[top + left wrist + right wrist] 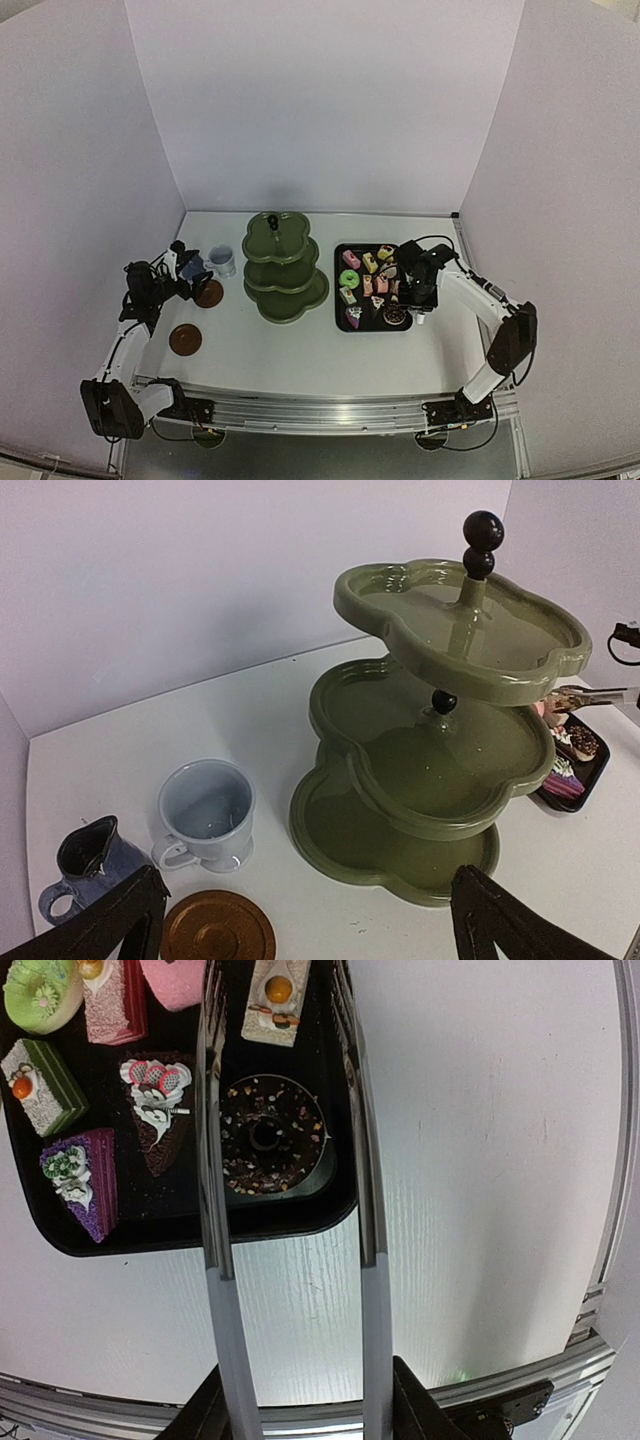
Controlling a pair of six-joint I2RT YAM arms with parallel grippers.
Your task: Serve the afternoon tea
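The olive-green three-tier stand (285, 265) is at the table's middle with its tiers bare; it also shows in the left wrist view (440, 740). The white cup (205, 810), dark-blue cup (90, 865) and a brown saucer (215, 927) sit left of it. A second saucer (185, 339) lies nearer the front. My left gripper (195, 282) is open and empty, above the first saucer. My right gripper (305, 1400) is shut on the metal tongs (215, 1210). Their spread arms straddle a chocolate doughnut (270, 1135) among the cakes on the black tray (200, 1225).
Several small cakes fill the tray, among them a green doughnut (40, 995), a purple wedge (80, 1175) and a white slice (272, 1000). The table's front rail (500, 1400) runs well in front of my right gripper. White walls enclose the table on three sides.
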